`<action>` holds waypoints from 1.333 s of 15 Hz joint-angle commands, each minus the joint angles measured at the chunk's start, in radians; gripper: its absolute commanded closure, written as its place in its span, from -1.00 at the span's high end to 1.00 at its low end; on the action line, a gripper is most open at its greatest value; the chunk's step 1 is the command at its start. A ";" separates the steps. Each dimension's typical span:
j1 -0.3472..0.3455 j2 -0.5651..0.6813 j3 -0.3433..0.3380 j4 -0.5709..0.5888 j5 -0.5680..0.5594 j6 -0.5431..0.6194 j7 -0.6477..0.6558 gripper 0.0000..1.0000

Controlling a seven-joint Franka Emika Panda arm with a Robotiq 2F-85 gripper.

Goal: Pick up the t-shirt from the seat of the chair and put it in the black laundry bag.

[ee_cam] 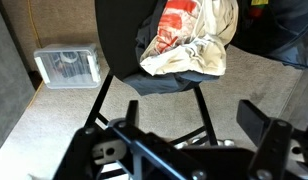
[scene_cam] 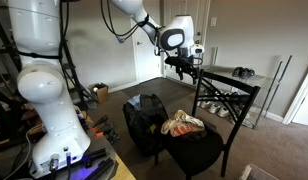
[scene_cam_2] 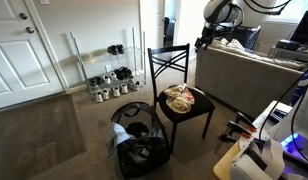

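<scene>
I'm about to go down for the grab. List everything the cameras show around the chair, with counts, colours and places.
t-shirt: one, cream with red print, crumpled on the chair seat
chair: one, black, on the carpet
laundry bag: one, black, top open, on the floor beside the chair
shoe rack: one, metal, by the wall, several shoes on it
plastic container: one, clear, on the carpet near the chair
sofa: one, grey, behind the chair
door: two, white, beside the rack
arm: one, white
gripper: one, black, open, empty, above the chair
</scene>
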 commanded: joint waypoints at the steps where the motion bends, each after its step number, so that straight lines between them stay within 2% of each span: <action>1: -0.014 0.061 0.030 0.073 -0.019 0.014 0.088 1.00; 9: 0.000 0.298 0.068 0.311 -0.025 -0.001 0.241 1.00; 20: -0.023 0.565 0.081 0.597 -0.005 -0.072 0.311 1.00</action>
